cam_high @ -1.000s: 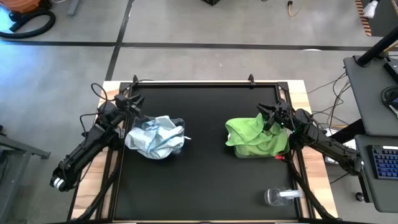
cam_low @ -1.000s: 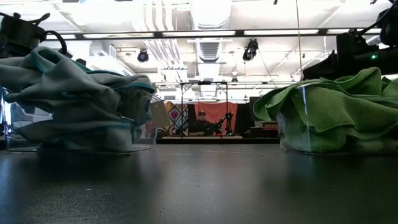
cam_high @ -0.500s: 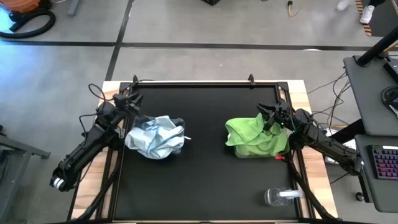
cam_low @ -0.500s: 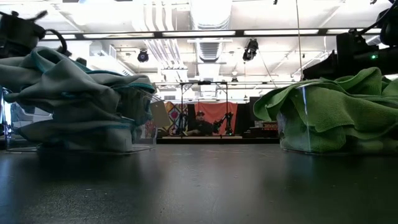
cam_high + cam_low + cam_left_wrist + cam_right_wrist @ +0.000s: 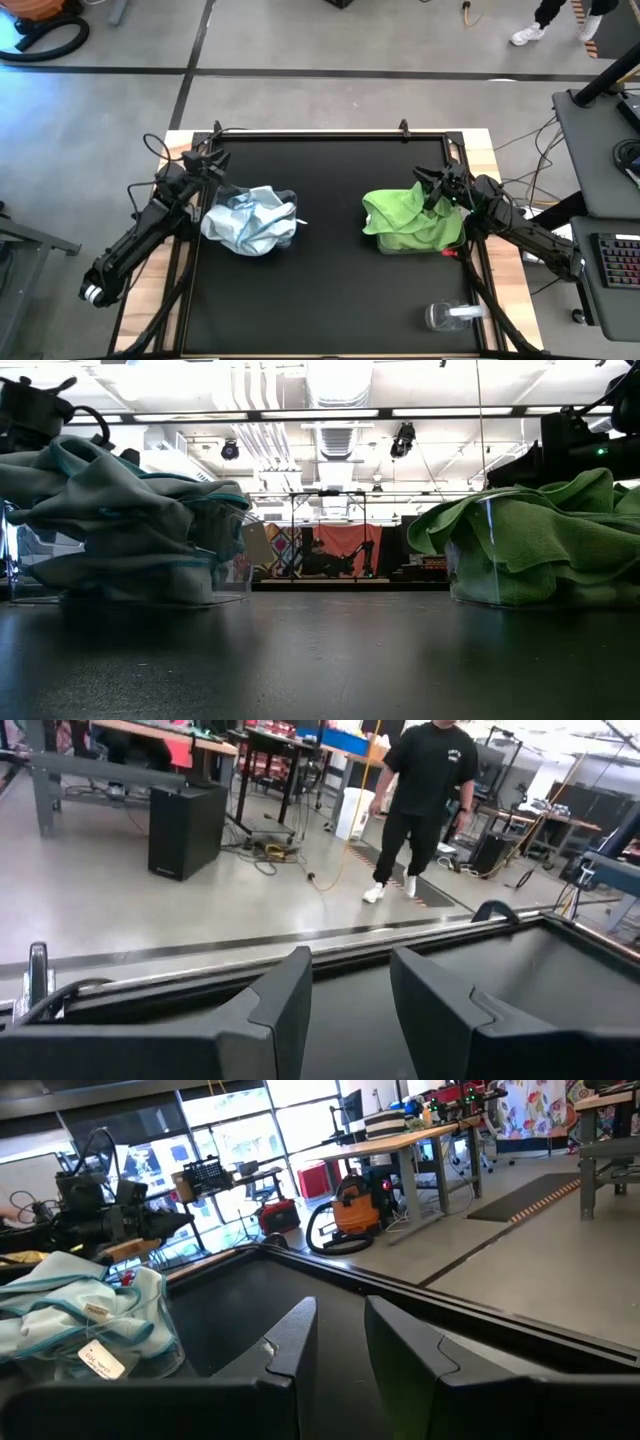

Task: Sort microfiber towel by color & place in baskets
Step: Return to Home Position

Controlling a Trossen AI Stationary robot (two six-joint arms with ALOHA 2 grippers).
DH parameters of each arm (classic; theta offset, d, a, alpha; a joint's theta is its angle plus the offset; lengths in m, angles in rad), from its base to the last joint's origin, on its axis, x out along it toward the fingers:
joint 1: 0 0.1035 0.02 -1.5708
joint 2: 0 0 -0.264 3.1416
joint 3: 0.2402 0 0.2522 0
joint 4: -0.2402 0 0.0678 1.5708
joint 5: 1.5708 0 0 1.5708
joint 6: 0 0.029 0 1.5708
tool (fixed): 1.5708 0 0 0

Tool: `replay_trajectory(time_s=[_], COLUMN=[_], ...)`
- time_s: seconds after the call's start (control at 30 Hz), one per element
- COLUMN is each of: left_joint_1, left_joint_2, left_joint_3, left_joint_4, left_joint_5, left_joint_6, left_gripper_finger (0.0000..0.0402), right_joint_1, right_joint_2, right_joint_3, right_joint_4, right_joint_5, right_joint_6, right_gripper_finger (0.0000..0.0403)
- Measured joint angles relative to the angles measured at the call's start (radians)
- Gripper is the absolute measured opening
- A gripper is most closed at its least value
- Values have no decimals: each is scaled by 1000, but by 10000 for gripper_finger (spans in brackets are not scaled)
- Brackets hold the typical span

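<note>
Pale blue microfiber towels lie heaped in the left clear basket, spilling over its rim. Lime green towels fill the right basket, and one hangs over its far rim. My left gripper hovers level beyond the blue heap's far left side. It is open, with nothing between its fingers. My right gripper hovers level above the far right of the green heap, mostly shut and empty.
A small clear round container with a white part lies near the table's front right corner. The black tabletop lies bare between the two baskets. A person walks on the floor beyond the table's far edge.
Both arms and the towels have kept still. A person has walked into the high view beyond the table's far right corner.
</note>
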Motion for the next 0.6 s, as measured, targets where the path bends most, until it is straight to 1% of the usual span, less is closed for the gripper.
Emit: replay_trajectory(time_s=[0.17, 0.23, 0.33, 0.6], left_joint_1=[0, -1, -1, -1], left_joint_2=[-6, -2, 9, 53], left_joint_3=[13, 7, -3, -4], left_joint_4=[19, 2, -70, -48], left_joint_5=[0, 9, 25, 19], left_joint_6=[-15, 3, 20, 2], left_gripper_finger=[123, 123, 123, 123], right_joint_1=[0, 0, 0, 0], right_joint_2=[0, 0, 0, 0], right_joint_3=[0, 0, 0, 0], right_joint_4=[0, 0, 0, 0], right_joint_5=[0, 0, 0, 0], right_joint_6=[0, 0, 0, 0], right_gripper_finger=[82, 82, 82, 82])
